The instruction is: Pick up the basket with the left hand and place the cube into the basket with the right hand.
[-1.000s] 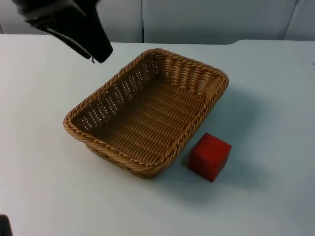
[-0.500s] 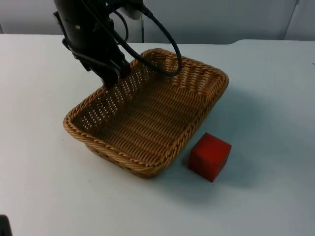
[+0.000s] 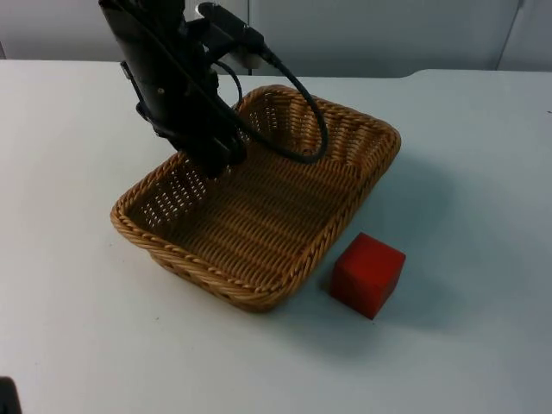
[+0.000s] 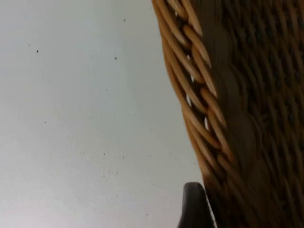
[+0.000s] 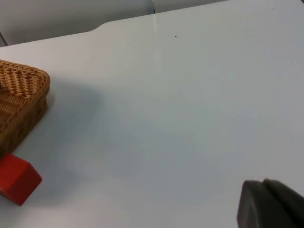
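Your left gripper (image 3: 216,162) sits at the basket (image 3: 259,207) rim, upper left; finger state unreadable. A shallow bite risks tipping it onto the cube (image 3: 367,274).

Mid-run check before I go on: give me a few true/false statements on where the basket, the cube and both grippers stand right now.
1. The cube lies inside the basket. False: it sits on the table beside the basket's near right side.
2. The left gripper is down at the basket's far left rim. True.
3. The basket is lifted clear of the table. False: it rests flat on it.
4. The cube is red. True.
5. The right gripper is holding the cube. False: it waits over bare table, well away from it.
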`<act>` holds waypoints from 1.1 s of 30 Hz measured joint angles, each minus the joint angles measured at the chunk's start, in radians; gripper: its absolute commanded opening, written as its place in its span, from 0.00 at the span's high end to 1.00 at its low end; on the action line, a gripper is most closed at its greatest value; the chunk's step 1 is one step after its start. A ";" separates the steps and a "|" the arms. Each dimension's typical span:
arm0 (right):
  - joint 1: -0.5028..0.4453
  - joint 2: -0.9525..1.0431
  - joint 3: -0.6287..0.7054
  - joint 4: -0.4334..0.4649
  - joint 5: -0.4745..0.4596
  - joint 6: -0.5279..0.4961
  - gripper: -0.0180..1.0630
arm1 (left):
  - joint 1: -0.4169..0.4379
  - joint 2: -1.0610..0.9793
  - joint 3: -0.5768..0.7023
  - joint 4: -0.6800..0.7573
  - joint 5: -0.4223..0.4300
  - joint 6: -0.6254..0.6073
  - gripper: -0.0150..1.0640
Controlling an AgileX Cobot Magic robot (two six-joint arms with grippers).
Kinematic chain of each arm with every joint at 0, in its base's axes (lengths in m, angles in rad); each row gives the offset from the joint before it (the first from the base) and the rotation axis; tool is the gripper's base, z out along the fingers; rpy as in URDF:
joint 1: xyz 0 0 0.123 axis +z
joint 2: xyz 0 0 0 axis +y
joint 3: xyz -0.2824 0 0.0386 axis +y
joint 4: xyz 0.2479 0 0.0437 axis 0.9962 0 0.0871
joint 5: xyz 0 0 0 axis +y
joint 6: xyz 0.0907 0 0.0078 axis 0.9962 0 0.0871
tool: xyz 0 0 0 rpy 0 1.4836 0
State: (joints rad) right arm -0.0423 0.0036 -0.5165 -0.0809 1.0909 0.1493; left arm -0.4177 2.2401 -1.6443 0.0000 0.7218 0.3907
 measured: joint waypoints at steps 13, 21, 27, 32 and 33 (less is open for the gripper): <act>0.000 0.000 0.000 0.000 0.000 0.000 0.97 | 0.011 0.056 0.000 0.034 -0.032 0.002 0.71; 0.000 0.000 0.000 0.000 0.000 0.000 0.97 | 0.015 0.057 -0.006 0.016 -0.038 0.002 0.99; 0.000 0.000 0.000 0.000 0.000 0.000 0.97 | 0.019 0.057 -0.037 0.012 0.001 0.002 0.99; 0.000 0.000 0.000 0.000 0.000 0.000 0.97 | 0.034 0.057 -0.111 0.000 0.091 0.002 0.99; 0.000 0.000 0.000 0.000 0.000 0.000 0.97 | 0.045 0.057 -0.140 -0.020 0.134 0.002 0.99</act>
State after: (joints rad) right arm -0.0423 0.0036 -0.5165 -0.0809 1.0909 0.1493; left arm -0.3731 2.2975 -1.7847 -0.0201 0.8563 0.3930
